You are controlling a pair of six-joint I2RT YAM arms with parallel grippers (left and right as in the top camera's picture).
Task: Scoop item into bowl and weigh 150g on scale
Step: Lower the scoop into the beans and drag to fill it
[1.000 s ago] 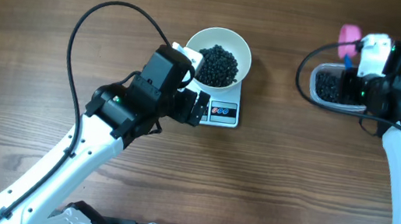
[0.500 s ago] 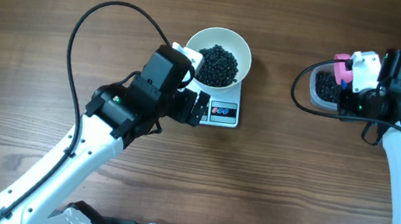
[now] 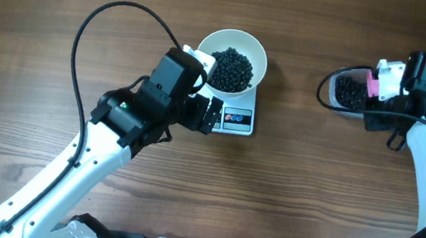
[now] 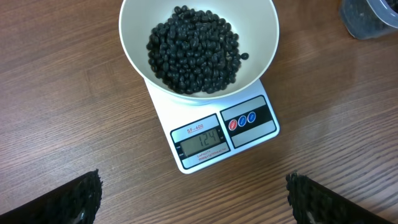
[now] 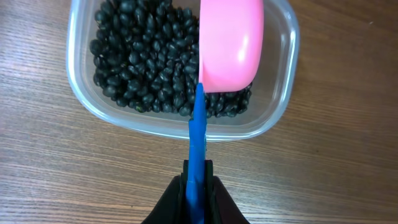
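Observation:
The white bowl sits on the scale and holds a heap of the black item. From the left wrist I see the bowl, the item and the scale, whose display reads 124. My left gripper hangs open just left of the scale's front, its fingers wide apart over bare wood. My right gripper is shut on the blue handle of a pink scoop. The scoop is tipped edge-on over more of the item in a clear tub.
The clear tub stands at the far right of the wooden table, with the pink scoop and my right gripper over its right end. A black cable loops over the table behind the left arm.
My right gripper has swung the pink scoop from beyond the tub's far edge back over the tub and turned it. The left arm, bowl and scale have not moved.

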